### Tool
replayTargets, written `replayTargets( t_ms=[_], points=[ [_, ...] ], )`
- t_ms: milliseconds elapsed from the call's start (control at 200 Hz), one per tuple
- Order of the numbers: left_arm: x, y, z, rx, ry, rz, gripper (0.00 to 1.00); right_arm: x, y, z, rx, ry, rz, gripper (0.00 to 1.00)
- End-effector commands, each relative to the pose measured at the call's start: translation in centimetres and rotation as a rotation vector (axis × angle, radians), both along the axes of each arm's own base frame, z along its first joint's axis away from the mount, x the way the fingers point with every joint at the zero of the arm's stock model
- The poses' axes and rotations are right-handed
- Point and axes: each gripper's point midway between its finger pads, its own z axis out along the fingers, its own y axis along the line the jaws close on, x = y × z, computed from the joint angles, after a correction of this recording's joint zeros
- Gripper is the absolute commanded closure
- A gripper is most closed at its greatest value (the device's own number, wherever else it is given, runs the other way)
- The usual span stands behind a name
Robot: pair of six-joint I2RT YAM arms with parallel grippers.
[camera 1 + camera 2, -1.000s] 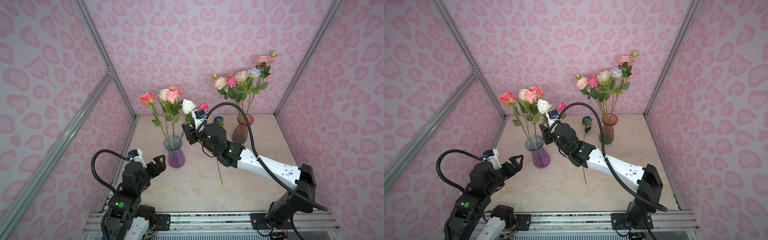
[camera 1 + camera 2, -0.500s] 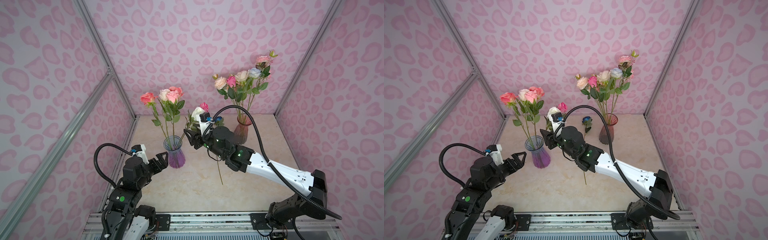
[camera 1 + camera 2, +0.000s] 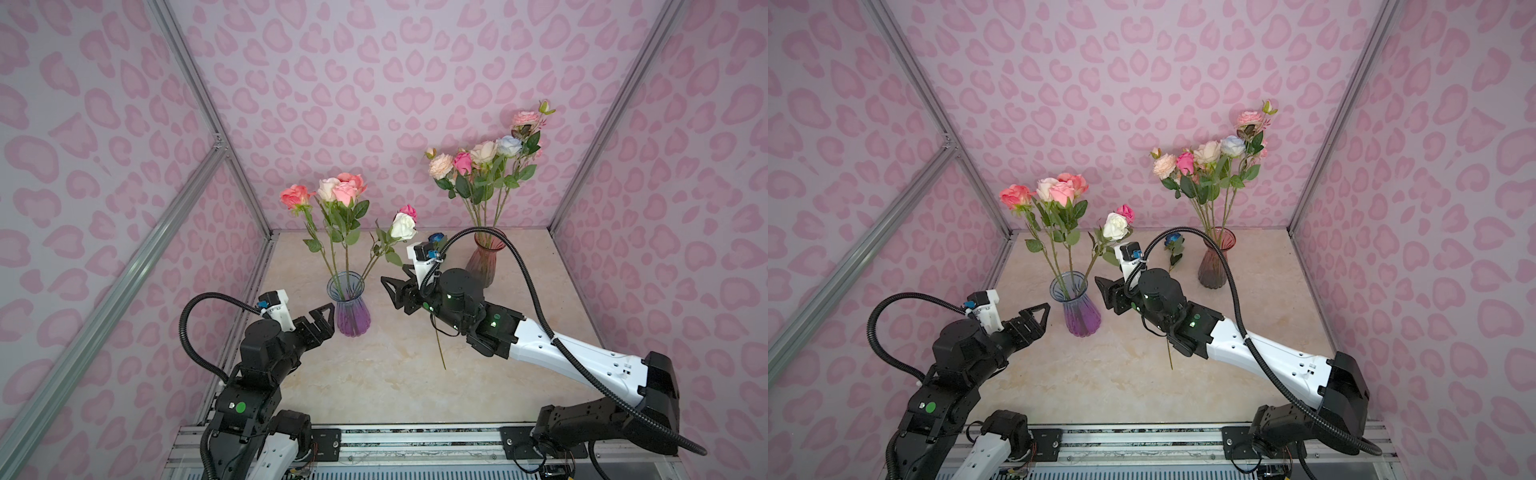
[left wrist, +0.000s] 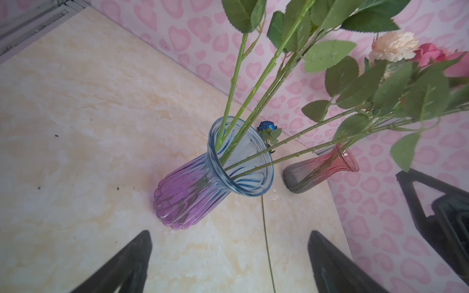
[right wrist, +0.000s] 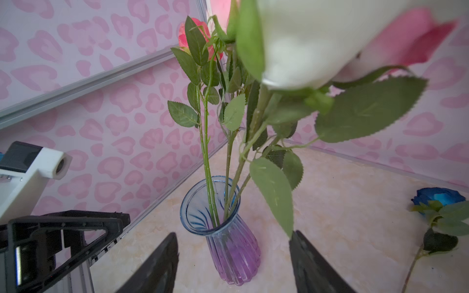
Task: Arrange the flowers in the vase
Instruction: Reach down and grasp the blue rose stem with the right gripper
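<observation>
Pink heart-print walls (image 3: 374,83) enclose the cell on three sides, with aluminium posts (image 3: 216,139) at the corners. Beige marble worktop (image 3: 374,374) carries everything.

Right arm (image 3: 611,365) reaches in from the near right and lies across the stem of a dark blue rose (image 3: 1173,240). That rose is flat on the worktop, bloom toward the back wall, stem end showing below the forearm. Left arm (image 3: 266,345) stands at the near left edge.

Red-to-grey vase (image 3: 484,259), back right, upright, holds a bunch of roses (image 3: 482,160) in peach, pink, cream and pale blue. Blue-to-purple vase (image 3: 349,305), centre left, upright, holds the other flowers (image 3: 338,189): pink, cream and peach blooms, plus a white rose (image 3: 402,226) and a deep pink rose (image 3: 408,211) leaning out toward the right arm. White bloom hangs over that arm's wrist camera and blocks much of its view.

Left fingers (image 4: 132,258): spread wide, nothing between them, aimed at the blue-to-purple vase, near but apart.

Right fingers (image 5: 162,261): spread, empty, just beside the same vase on its opposite side, not touching. A leaf of the leaning stems hangs by one fingertip.

Dark blue rose lies off to the side of the right fingers, well apart from the left.
</observation>
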Motion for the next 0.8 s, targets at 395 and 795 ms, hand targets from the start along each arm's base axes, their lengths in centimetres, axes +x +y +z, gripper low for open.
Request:
replayTargets(
  t_ms=[395, 795],
  points=[
    [1.6, -1.1, 0.8, -0.045, -0.057, -0.035, 0.02, -2.1, -9.1, -4.1, -0.079, 0.041, -0.170, 0.30],
    [0.6, -3.9, -4.6, -0.198, 0.056, -0.158, 0.05, 8.5, -16.6, -13.5, -0.376, 0.334, -0.568, 0.54]
  ],
)
